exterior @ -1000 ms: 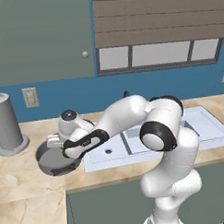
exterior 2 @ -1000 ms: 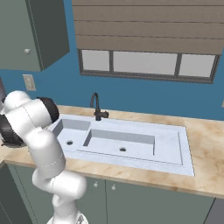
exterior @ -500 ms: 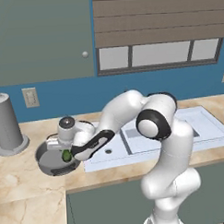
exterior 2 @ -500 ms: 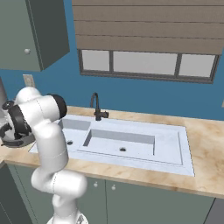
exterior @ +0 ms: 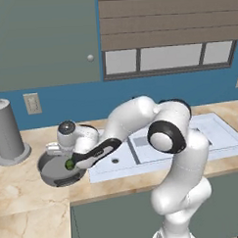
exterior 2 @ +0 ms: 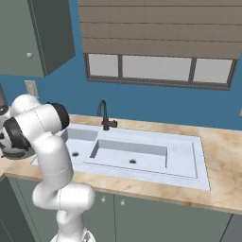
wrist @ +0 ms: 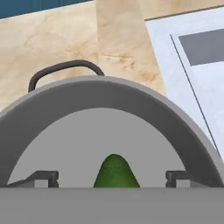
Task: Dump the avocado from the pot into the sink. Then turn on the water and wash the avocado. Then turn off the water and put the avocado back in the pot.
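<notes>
Pot (exterior: 57,168): grey, on your counter (exterior: 26,193), at 9 o'clock of the sink (exterior: 190,137).
Contents: avocado (wrist: 114,171) on the pot floor, between the fingertips (wrist: 43,178).
Gripper (wrist: 111,179): jaws wide; you see neither tip touching the avocado.
Handle (wrist: 64,70): dark loop at 12 o'clock of the rim.

Grey cylinder (exterior: 6,130) on marble counter (exterior: 26,186)

No writing, label, brand, number or sign can be read on anything in these kitchen views.
</notes>
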Motion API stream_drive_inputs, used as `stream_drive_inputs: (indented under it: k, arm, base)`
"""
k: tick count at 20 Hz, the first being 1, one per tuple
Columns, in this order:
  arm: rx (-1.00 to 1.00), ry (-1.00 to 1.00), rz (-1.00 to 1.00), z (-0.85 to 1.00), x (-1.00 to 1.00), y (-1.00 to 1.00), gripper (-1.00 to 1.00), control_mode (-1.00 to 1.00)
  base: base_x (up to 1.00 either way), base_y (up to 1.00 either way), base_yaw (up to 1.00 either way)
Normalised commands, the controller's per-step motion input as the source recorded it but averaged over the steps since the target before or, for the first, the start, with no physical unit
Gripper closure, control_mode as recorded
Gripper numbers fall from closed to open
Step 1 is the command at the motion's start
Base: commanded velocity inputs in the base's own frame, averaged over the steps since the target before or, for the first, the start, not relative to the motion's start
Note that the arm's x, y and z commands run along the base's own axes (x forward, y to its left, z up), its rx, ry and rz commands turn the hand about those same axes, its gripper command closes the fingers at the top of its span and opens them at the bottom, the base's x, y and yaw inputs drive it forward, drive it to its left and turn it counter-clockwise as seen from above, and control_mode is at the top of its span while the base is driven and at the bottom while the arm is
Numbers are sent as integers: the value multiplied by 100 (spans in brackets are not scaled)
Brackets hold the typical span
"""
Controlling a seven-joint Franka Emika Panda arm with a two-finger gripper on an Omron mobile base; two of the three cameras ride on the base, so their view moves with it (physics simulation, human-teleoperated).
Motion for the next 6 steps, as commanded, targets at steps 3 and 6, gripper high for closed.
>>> stream_drive_inputs:
  k: [3,6]
  arm:
    - [6,0,0,100,-2,-43,-100,-100]
    - [7,0,0,100,-13,-69,-100,-100]
  base:
    - [0,0,0]
    - [0,0,0]
